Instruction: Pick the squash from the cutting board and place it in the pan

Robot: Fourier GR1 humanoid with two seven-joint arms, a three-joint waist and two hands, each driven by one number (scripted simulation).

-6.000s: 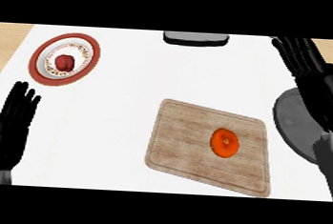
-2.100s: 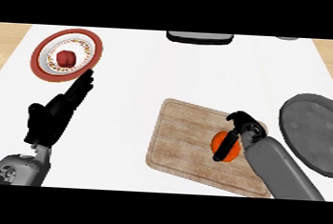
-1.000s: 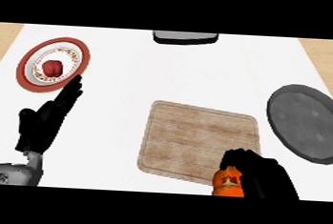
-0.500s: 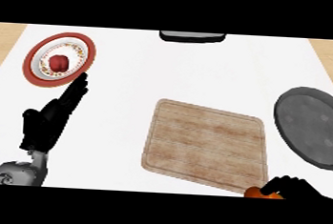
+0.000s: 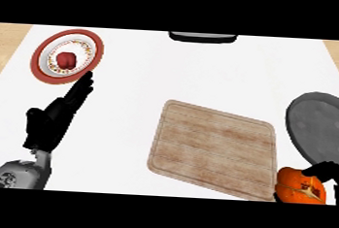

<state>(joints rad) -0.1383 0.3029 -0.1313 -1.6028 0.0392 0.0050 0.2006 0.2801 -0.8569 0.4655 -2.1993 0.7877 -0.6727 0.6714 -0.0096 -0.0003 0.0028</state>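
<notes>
Squash [image 5: 300, 187] sits in the right hand [image 5: 327, 170] at the view's lower right corner, off the cutting board [image 5: 212, 147] and just beside its near right corner. The hand's black fingers curl over the top and far side of the squash; most of the hand is cut off by the view's edge, so how much of it lies underneath cannot be told.

The risk I see is in the carry. The squash is round and held mainly from above, so it could roll out of the fingers if the hand tips on the way. The pan [image 5: 321, 128] lies just beyond the hand, its near rim close to the fingers, and a low approach could knock that rim and shove the pan along the table [image 5: 167, 72].

The pan holds nothing that shows. The board is bare too. Well apart at far left, a red-rimmed plate [image 5: 90, 43] carries one small red item [image 5: 66, 59]. The left hand [image 5: 51, 122] rests below it, fingers straight, the tips near the rim.
</notes>
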